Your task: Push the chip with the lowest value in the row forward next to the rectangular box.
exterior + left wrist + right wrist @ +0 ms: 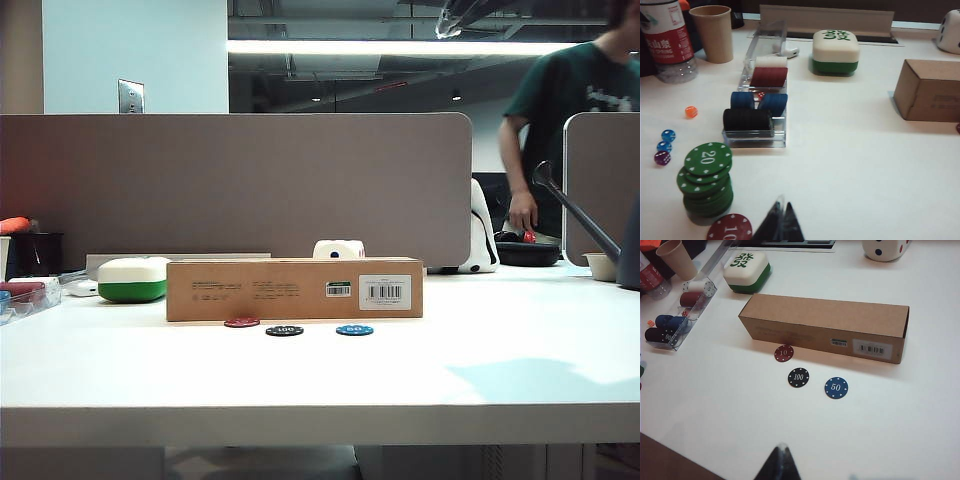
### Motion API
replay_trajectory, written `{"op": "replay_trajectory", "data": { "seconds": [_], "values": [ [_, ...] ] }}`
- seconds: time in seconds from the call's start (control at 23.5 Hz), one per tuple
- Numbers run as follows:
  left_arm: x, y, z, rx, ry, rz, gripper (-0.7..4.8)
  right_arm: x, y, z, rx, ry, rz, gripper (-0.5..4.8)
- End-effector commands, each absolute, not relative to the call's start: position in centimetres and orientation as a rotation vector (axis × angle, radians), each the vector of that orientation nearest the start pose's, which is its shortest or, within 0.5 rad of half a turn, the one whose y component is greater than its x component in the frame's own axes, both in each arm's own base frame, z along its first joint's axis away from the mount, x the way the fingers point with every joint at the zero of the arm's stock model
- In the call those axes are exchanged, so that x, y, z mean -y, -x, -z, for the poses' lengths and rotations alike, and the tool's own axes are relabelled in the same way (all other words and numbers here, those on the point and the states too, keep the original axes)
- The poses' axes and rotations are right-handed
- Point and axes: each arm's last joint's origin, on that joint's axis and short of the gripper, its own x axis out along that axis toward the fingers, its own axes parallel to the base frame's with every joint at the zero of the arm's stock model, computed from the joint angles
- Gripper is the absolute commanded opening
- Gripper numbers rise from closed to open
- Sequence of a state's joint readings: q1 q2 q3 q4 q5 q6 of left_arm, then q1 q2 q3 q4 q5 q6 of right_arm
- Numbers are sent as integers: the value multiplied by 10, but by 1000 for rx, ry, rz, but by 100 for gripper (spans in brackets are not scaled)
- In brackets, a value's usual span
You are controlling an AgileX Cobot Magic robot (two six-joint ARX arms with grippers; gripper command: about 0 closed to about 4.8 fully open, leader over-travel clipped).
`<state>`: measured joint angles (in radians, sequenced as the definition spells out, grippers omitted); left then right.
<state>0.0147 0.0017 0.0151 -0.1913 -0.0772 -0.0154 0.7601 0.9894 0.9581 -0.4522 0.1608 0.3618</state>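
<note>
On the white table [900,410], the small red chip [783,353] lies just beside the long brown cardboard box [830,322], ahead of the black chip [798,377] and blue chip [836,388]. The left gripper [779,227] and right gripper [780,467] hover with fingers together, holding nothing, and open table lies in the lower right.

Left gripper [779,222] dark, pointed; right gripper [780,464] likewise black, tapered.
</note>
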Motion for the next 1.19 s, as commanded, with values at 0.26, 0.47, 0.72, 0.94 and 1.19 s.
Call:
{"op": "replay_trajectory", "data": {
  "seconds": [0.26, 0.47, 0.72, 0.94, 1.19],
  "values": [
    [-3, -96, -149, -173, 5, -94, -5, -139, -153, -336, -513, -144, -501, -5],
    [-4, -96, -149, -172, 5, -95, -5, -139, -153, -336, -513, -145, -501, -5],
    [-4, -96, -149, -172, 5, -95, -5, -139, -153, -336, -511, -146, -501, -5],
    [-3, -96, -149, -166, 9, -55, -5, -139, -153, -335, -516, -146, -507, -5],
    [-4, -97, -160, -53, 11, -69, -5, -139, -153, -336, -516, -147, -507, -5]
  ]
}}
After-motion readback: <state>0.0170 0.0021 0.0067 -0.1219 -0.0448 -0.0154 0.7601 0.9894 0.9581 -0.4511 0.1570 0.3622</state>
